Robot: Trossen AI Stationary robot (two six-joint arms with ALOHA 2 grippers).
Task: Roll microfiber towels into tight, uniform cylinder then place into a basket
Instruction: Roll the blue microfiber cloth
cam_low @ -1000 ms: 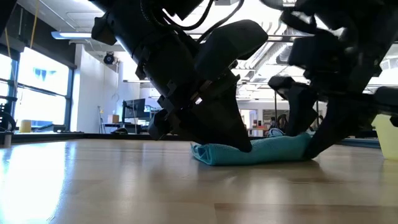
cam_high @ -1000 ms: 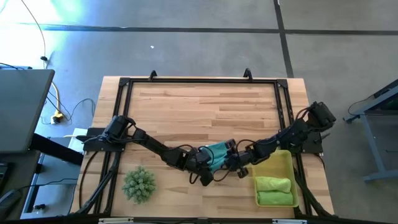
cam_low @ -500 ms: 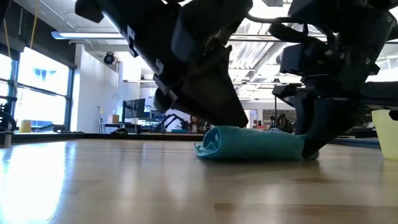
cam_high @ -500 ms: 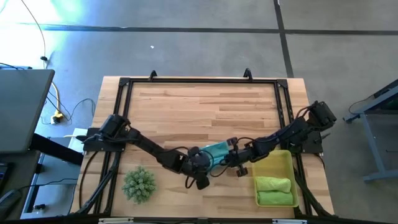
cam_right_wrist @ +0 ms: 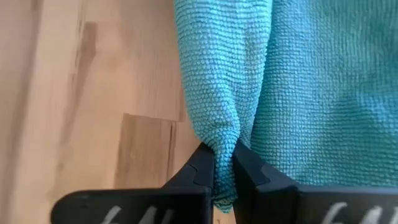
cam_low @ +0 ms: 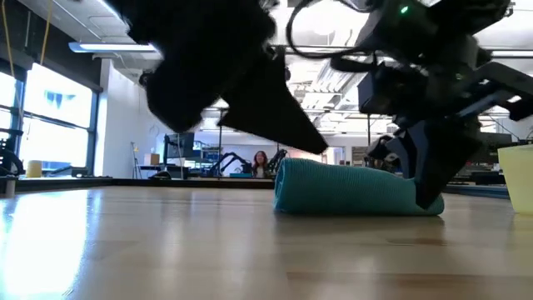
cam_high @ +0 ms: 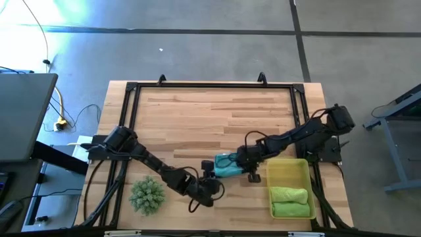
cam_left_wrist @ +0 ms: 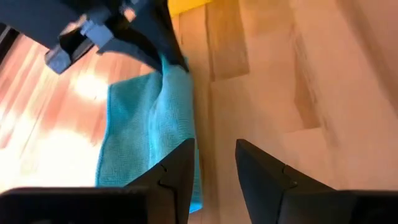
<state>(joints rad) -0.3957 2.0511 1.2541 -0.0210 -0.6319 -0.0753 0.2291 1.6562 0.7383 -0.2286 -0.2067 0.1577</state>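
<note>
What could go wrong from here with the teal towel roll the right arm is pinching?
The right gripper pinches only one fold at the end of the teal towel, so lifting may let the roll sag or unwind. The basket already holds two green rolled towels, leaving only its far half free; a loosened roll might drape over the rim. The left gripper, fingers apart beside the roll, no longer steadies it.

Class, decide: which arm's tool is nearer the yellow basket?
The right tool, pinching the teal towel right beside the basket. The left tool hangs farther off, beyond the towel.
</note>
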